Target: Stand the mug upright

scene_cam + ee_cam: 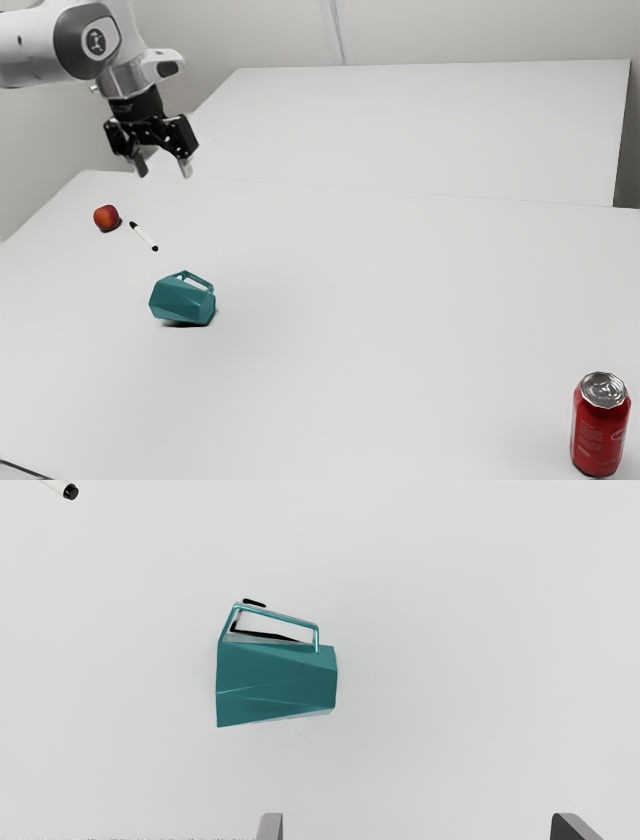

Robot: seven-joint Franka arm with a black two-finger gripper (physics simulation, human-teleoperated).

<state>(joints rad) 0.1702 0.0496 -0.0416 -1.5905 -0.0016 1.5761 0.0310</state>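
Exterior view: black two-finger gripper [164, 171] raised over white table [380, 320], exterior view's left, fingers apart, released. Teal faceted mug [181, 300] lying on its side on the table, exterior view's left, handle on upper side; well apart from gripper. White marker with black ends [144, 237] lies farther than mug. Red-orange round fruit [106, 217] just beside marker, toward exterior view's left. Red soda can [598, 432] upright, near, exterior view's right, well apart from mug.

Wrist view: two fingers [270, 827] wide apart, grasp released. Mug ahead of fingertips, not touching, closer to one finger's line than the other's. Body tipped over, one end wider; handle on side away from fingers. Dark patches at handle. Marker's black end past mug, well apart from it.
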